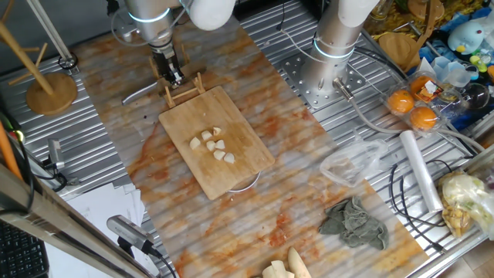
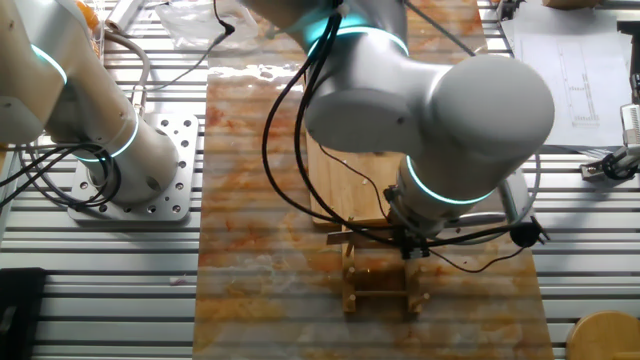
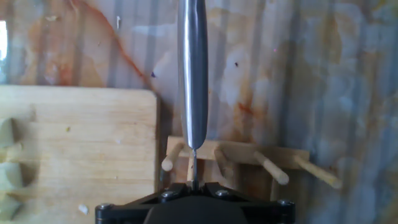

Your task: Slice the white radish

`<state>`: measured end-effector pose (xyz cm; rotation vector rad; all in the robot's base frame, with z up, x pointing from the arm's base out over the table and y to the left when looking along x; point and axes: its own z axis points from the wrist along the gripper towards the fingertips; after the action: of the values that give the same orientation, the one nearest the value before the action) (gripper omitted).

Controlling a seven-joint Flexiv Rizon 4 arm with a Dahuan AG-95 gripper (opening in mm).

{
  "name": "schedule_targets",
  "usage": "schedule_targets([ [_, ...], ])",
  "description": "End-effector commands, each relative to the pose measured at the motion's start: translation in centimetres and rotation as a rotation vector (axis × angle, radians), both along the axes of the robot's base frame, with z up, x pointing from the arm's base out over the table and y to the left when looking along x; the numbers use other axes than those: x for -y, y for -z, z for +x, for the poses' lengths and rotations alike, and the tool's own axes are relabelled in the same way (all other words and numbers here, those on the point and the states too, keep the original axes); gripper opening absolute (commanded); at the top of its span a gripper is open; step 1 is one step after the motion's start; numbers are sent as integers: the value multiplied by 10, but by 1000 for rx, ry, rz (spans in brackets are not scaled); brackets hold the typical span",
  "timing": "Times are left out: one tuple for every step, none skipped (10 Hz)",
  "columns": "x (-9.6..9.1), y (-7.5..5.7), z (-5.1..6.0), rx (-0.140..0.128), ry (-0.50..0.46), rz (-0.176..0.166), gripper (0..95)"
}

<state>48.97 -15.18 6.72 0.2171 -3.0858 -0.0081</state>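
Observation:
The white radish (image 1: 212,145) lies as several small cream-white chunks on the wooden cutting board (image 1: 231,166). A few chunks show at the left edge of the hand view (image 3: 7,174), on the board (image 3: 81,143). My gripper (image 1: 171,73) is past the board's far end, over the wooden knife rack (image 1: 185,89). In the hand view the gripper (image 3: 194,185) is shut on a steel knife (image 3: 193,74), whose handle reaches out past the rack (image 3: 267,165). In the other fixed view the arm hides the gripper; the rack (image 2: 380,285) shows below it.
A wooden stand (image 1: 50,85) is at the far left. A second arm's base (image 1: 336,46) stands at the back right. Oranges (image 1: 413,108), a clear plastic container (image 1: 351,162), a film roll (image 1: 421,170) and a grey cloth (image 1: 355,220) lie right. Bigger cream-yellow pieces (image 1: 287,266) are at the front.

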Motion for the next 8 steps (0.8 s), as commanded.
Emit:
schedule_targets([
  [0,1,0,2,-11,6,380],
  [0,1,0,-1,-15,5,380],
  [0,1,0,-3,-17,4,380],
  [0,0,0,-4,-16,4,380],
  [0,-4,0,-11,-16,9,380],
  [0,-19,1,-36,-19,17,380],
  [-3,-41,3,-57,-15,28,380],
  [-7,-60,5,-70,-3,40,380],
])
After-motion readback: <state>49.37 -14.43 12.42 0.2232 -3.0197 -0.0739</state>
